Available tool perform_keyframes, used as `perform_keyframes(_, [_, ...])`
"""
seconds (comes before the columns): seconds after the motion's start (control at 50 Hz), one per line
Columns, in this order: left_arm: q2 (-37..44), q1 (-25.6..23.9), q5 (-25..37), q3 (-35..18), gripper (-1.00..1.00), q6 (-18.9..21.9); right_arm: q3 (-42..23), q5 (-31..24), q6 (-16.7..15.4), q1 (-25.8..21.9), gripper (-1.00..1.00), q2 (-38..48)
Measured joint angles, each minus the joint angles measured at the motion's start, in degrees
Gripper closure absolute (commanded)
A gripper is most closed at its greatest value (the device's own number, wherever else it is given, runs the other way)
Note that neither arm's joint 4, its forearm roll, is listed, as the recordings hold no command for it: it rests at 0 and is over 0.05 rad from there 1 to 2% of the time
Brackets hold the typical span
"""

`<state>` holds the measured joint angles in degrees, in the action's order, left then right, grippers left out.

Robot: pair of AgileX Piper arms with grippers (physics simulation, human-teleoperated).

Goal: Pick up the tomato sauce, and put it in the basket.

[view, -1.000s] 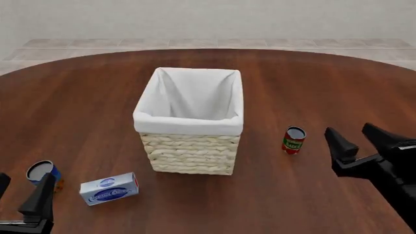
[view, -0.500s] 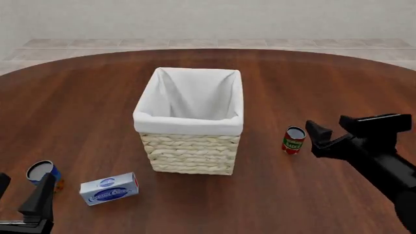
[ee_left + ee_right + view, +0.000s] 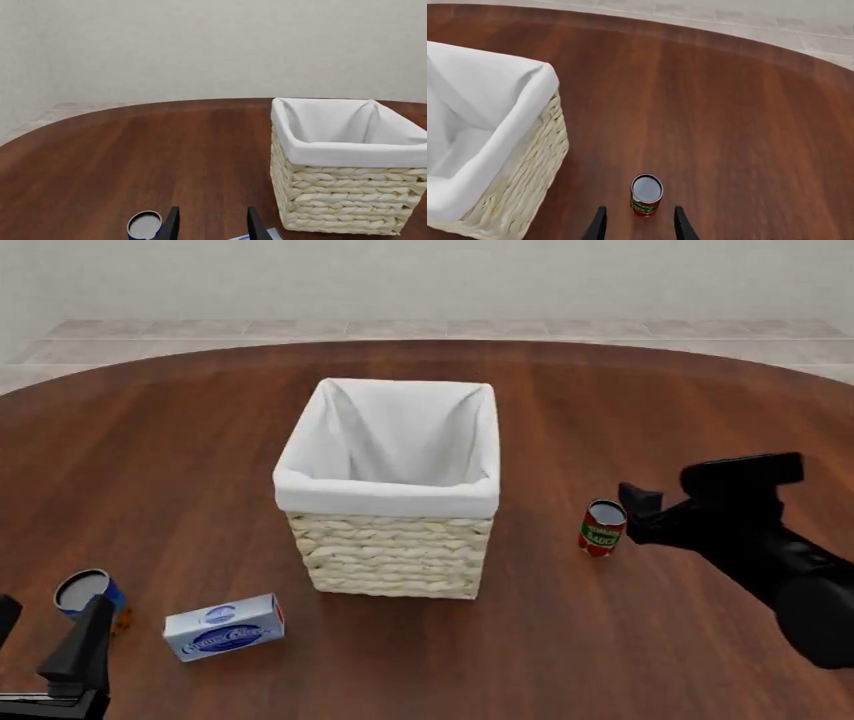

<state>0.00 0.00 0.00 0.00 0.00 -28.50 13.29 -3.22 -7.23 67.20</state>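
The tomato sauce point(image 3: 603, 528) is a small red can with a green-and-white label, standing upright on the table to the right of the basket point(image 3: 390, 540). The basket is tall, pale wicker with a white lining. My right gripper point(image 3: 635, 512) sits just right of the can, open. In the right wrist view the tomato sauce point(image 3: 646, 195) stands right at the tips of the spread fingers point(image 3: 598, 224), untouched, with the basket point(image 3: 520, 190) beside it. My left gripper point(image 3: 48, 632) rests open at the near left edge, holding nothing.
A blue-and-orange can point(image 3: 87, 593) and a blue-and-white box point(image 3: 224, 627) lie at the near left, close to the left gripper. In the left wrist view the blue-and-orange can point(image 3: 144, 226) sits beside the fingers point(image 3: 172, 225), and the basket point(image 3: 347, 200) is off to one side.
My right gripper has swung left and a little forward, closing in on the tomato sauce until its tips reach the can. The left arm, can and basket have not moved.
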Motion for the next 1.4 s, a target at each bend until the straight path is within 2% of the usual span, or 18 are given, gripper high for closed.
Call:
perform_keyframes(0.72, [0.0,0.0,0.0,0.0,-1.0,0.0,-3.5,4.0,-0.7,1.1,-1.0,12.1])
perform_keyframes(1.4, [0.0,0.0,0.0,0.0,-1.0,0.0,-5.6,9.4,0.1,1.5,-1.0,23.3])
